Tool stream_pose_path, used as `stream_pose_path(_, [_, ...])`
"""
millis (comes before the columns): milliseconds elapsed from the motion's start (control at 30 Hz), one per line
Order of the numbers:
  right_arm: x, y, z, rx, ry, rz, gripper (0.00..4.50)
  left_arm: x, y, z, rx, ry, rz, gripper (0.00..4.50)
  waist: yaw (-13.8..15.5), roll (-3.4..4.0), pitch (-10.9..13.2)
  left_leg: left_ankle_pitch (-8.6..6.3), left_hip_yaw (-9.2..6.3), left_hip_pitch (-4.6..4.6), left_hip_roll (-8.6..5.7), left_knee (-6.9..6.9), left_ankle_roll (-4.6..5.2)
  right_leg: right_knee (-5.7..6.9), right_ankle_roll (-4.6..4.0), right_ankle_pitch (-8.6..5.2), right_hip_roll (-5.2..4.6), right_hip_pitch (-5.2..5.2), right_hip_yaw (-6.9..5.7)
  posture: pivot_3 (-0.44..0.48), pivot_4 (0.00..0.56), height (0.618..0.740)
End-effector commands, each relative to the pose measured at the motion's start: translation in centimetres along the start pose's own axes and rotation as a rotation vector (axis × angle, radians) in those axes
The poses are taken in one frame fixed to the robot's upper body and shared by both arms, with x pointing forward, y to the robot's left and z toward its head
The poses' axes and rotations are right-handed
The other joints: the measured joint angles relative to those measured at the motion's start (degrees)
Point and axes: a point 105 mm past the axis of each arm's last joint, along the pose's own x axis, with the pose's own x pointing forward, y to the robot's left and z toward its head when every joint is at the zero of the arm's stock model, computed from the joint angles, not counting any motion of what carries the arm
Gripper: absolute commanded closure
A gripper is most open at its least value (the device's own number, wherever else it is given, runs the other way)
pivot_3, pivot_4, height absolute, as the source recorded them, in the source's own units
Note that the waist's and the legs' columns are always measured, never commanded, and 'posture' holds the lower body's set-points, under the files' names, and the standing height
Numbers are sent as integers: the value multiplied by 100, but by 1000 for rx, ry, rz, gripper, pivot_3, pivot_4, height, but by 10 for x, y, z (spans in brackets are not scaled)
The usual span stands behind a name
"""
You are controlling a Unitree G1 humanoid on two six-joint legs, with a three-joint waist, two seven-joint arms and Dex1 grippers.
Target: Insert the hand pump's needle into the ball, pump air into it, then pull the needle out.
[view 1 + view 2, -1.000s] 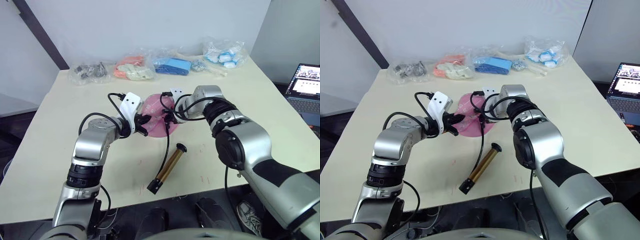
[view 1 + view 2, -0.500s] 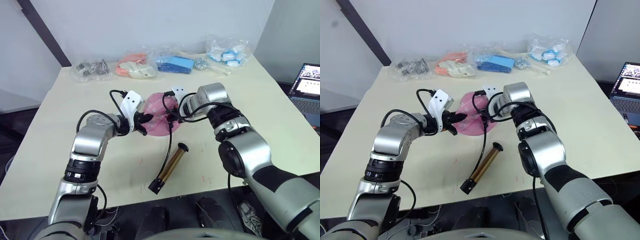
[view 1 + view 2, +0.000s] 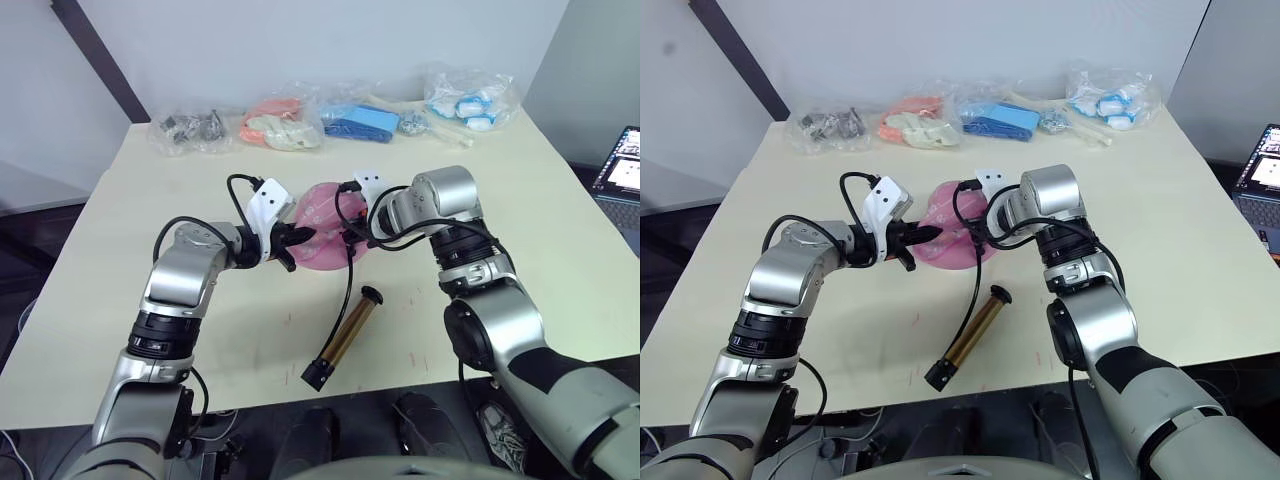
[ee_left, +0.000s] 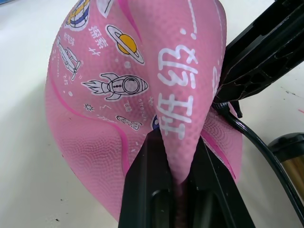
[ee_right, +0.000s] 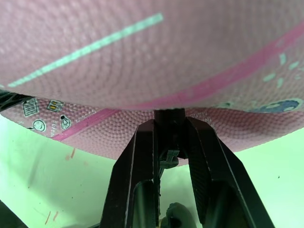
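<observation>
Left fingers (image 4: 147, 190): clamped on a pinched fold of the ball (image 4: 123, 85).
Right fingers (image 5: 137, 175): closed on the black fitting of the needle (image 5: 169, 124), its tip against the ball's skin.
Left gripper (image 3: 292, 246): at the ball's left side.
Right gripper (image 3: 350, 240): at the ball's right side.
Ball: saggy, mid-table (image 3: 120, 250), between both grippers.
Pump (image 3: 345, 335): lying near the front edge, hose (image 3: 347, 285) running up to the right gripper.
Bags (image 3: 290, 125): along the far edge.
</observation>
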Motion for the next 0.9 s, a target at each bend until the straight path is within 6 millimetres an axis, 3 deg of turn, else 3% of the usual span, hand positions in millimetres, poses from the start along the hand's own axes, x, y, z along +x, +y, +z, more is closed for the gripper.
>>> stream_pose_path(33, [2,30,11,-46,-71,114,4206,29,-56,-12,-28,37,-296,4440,17,0,0,0,0,0,0,0,0,0,0,0,0,0,-1,0,150,736])
stream_pose_path(133, [1,29,9,-47,-73,113,4206,31,-50,-10,-36,29,-270,4440,33,0,0,2,-1,1,0,1,0,1,1,0,1,1,-4,0,150,736])
stream_pose_path(200, [0,28,7,-49,-74,110,3186,32,-45,-9,-50,24,-250,4500,63,2,1,4,-4,1,0,3,-2,2,1,0,2,1,-10,0,150,736])
stream_pose_path(233, [0,27,6,-48,-75,106,2886,32,-44,-9,-52,24,-243,4500,94,12,9,6,-6,1,-1,3,-6,3,1,0,3,1,-13,0,150,736])
stream_pose_path(633, [-14,15,-1,-38,-108,74,2886,37,-37,-10,-67,29,-199,4500,268,13,16,13,-46,-55,-20,5,-18,-5,-3,1,-18,-23,-53,0,150,736])
stream_pose_path(900, [-33,3,-4,-142,-182,17,2886,41,-33,-6,-78,25,-174,4500,306,16,18,27,-75,-109,-43,36,-40,-5,-4,1,-36,-49,-78,0,150,736])
